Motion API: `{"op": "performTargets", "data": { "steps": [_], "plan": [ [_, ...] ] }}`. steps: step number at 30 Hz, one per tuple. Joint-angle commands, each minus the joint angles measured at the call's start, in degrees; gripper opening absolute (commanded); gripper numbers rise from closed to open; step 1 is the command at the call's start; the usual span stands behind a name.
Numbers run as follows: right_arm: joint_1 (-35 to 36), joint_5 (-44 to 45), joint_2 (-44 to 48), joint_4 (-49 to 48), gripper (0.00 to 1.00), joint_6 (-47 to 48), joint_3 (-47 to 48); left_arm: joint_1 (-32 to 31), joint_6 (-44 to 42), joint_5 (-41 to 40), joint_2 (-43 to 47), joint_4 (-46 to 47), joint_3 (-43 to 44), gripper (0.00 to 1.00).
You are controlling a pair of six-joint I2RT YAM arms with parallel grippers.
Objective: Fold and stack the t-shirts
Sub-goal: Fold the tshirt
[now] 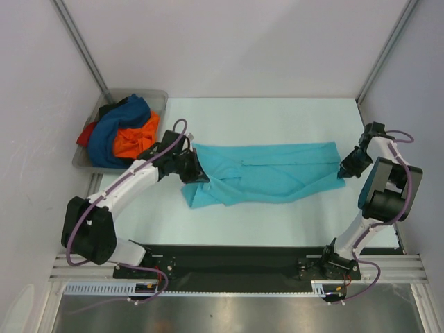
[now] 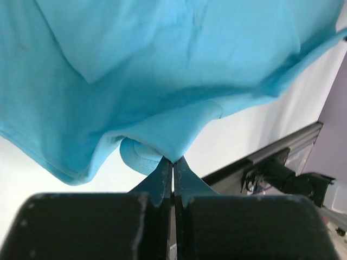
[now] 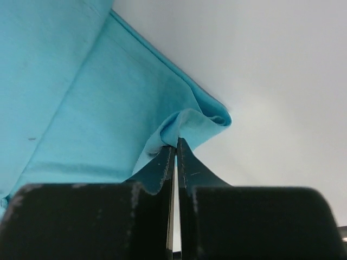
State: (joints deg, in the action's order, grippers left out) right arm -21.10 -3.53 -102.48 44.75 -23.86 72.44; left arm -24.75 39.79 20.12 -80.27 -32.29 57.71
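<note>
White worktop (image 1: 277, 125) from above: I see the turquoise t-shirt (image 1: 270, 173) stretched across its middle, with the left gripper (image 1: 196, 168) and right gripper (image 1: 345, 168) at its ends. The dark blue, orange and red shirts (image 1: 121, 135) fill the grey tray (image 1: 156, 103) at the far left corner. Left wrist: jaws pinched on a fold. Right wrist: jaws pinched on a hem corner.

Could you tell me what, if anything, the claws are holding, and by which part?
The turquoise t-shirt: left claw pinches a fold at its left end, right claw its right-end corner.
</note>
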Motion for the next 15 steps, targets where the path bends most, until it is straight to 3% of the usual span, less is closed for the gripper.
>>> {"op": "performTargets", "data": {
  "steps": [1,15],
  "plan": [
    [-0.34,0.28,-1.32,1.21,0.04,1.79,3.75,2.69,-2.79,-0.08,-1.11,-0.85,3.19,0.00],
    [-0.17,-1.57,-6.68,2.44,0.06,2.24,7.53,9.11,-4.72,3.70,-12.89,0.56,11.72,0.00]
  ]
}}
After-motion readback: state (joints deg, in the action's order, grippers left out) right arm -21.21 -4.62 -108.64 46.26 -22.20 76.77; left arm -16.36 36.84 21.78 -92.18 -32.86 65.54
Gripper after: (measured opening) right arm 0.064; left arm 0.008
